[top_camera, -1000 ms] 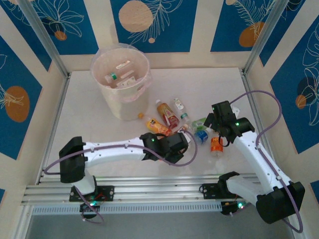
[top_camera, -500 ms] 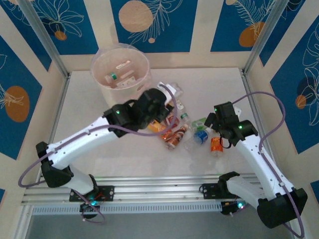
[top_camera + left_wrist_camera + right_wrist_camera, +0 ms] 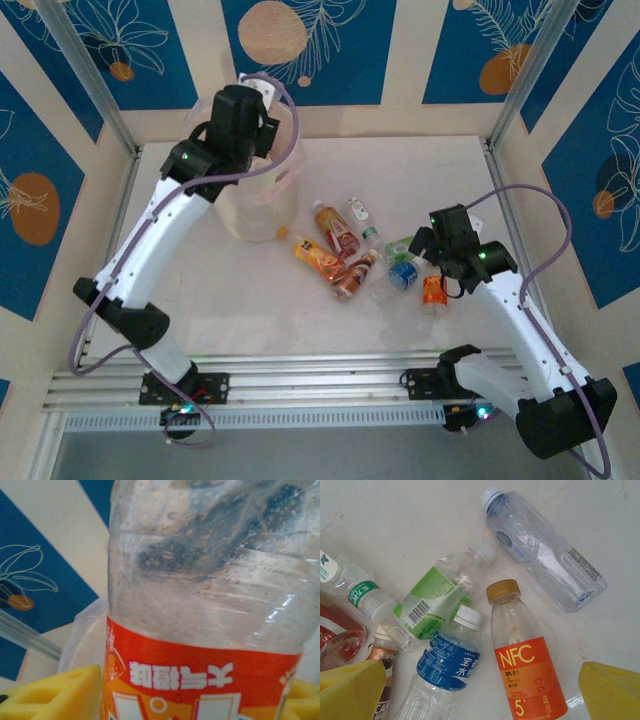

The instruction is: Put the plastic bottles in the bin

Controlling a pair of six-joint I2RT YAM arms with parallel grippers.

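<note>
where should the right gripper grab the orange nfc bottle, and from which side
Grip the orange NFC bottle across its labelled body, coming straight down from above. It lies flat on the table, so its round sides are open to a pinch. The blue-labelled bottle crowds one side; the other is bare, so probably favour that side.

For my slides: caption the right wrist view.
Open right gripper above scattered plastic bottles lying on the white table.
</note>
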